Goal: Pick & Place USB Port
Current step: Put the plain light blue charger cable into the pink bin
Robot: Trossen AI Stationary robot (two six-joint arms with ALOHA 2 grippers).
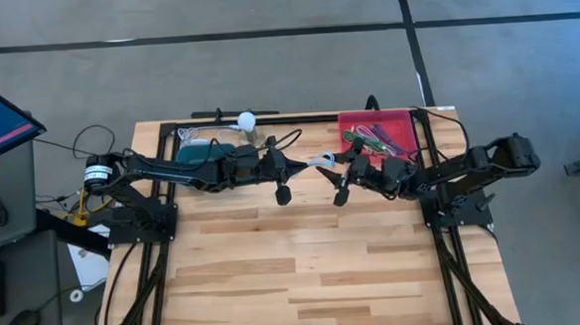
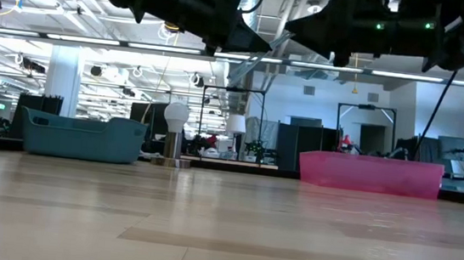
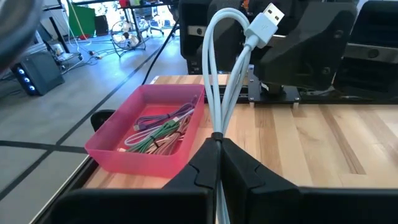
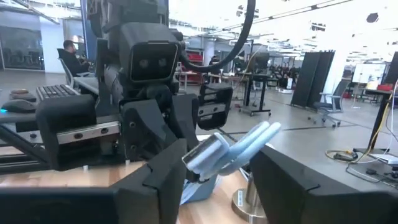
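1. Two arms are raised over the wooden table [image 1: 306, 271], and they meet in the middle, high above it.
2. Behind the right gripper [image 1: 342, 176], the pink bin [image 1: 404, 123] of spare cables is seen; far behind the left gripper [image 1: 292, 166], a teal bin [image 2: 82, 137] is seen.
3. The white USB cable [image 3: 219, 81] is pinched tight by the left gripper's fingers [image 3: 198, 171].
4. The right gripper's jaws are half open around the cable's looped end.
5. If the cable is let go too early, it could be dropped.
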